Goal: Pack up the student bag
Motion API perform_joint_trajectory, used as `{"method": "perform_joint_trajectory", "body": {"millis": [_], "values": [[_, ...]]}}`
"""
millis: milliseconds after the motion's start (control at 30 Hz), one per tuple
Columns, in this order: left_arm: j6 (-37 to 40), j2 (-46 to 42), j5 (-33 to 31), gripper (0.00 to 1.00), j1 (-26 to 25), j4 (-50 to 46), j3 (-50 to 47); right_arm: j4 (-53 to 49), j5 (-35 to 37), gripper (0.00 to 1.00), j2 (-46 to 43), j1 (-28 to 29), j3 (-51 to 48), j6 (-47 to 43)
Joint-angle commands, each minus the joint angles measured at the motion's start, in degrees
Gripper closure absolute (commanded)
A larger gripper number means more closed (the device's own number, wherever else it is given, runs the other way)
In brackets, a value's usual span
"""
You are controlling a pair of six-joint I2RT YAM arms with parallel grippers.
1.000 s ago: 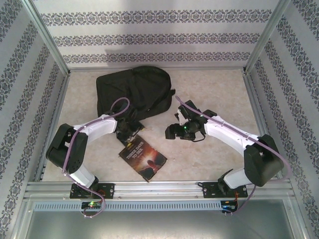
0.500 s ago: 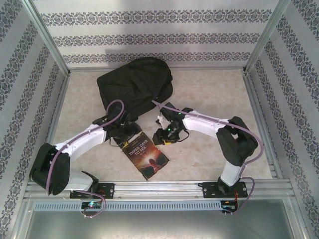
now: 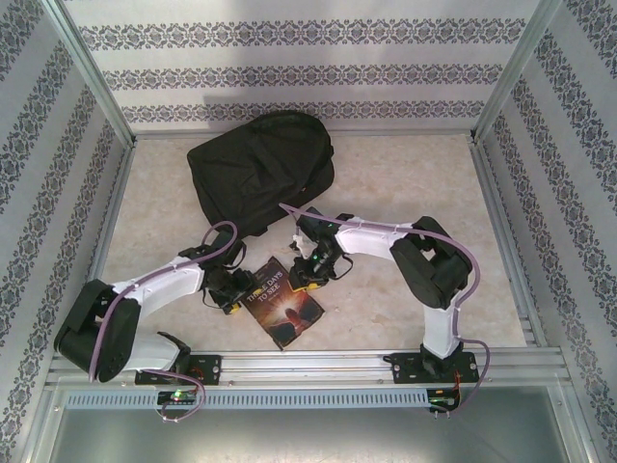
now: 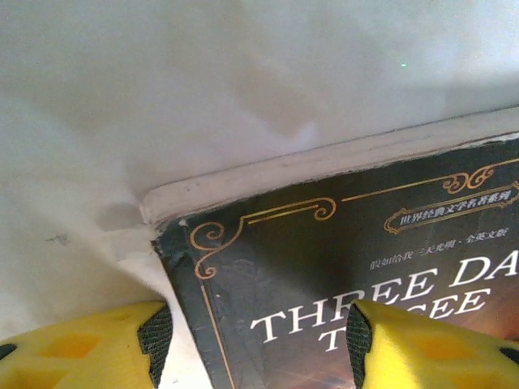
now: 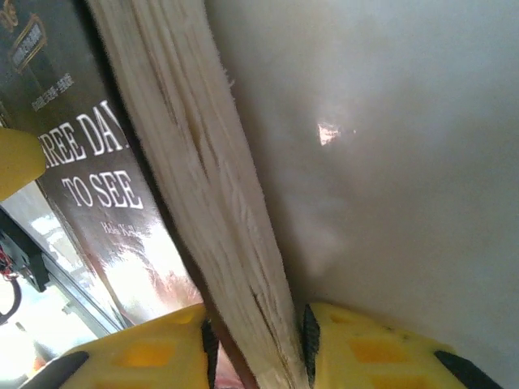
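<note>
The student bag (image 3: 260, 169), a large black soft backpack, lies at the back of the table. A dark book titled "Three Days to See" (image 3: 282, 301) lies in front of it. My left gripper (image 3: 229, 289) is at the book's left corner. In the left wrist view it (image 4: 255, 344) is open, with one yellow finger on the table beside the spine and the other over the cover (image 4: 340, 267). My right gripper (image 3: 307, 275) is at the book's far right edge. In the right wrist view it (image 5: 255, 348) has its pads on both sides of the page edge (image 5: 186, 162).
Patterned walls with metal posts (image 3: 92, 77) close in the table on three sides. A metal rail (image 3: 308, 365) runs along the near edge. Bare tabletop (image 3: 415, 178) lies right of the bag.
Both grippers have moved from beside the bag down to the book, one on each side. Both jaws have narrowed, and the right ones are closing on the page edge.
</note>
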Motion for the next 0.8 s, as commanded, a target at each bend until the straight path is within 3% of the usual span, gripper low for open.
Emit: {"method": "perform_joint_trajectory", "body": {"millis": [0,233,500,767], "values": [[2.0,7.9,8.9,0.40,-1.4,12.6,-0.6,3.0,-5.3,0.67,1.7,0.3,1.3,2.3],[5.8,13.2,11.4,0.43,-2.6,14.4,6.1,2.1,-6.1,0.75,0.4,-0.7,1.9,2.2],[9.6,19.4,13.5,0.45,-3.0,10.9,17.0,2.7,-8.4,0.73,-1.6,-1.5,0.7,3.9],[12.4,23.1,14.0,0.47,-4.7,6.0,23.9,3.6,-3.9,0.97,-2.2,-2.3,-1.6,5.4]]}}
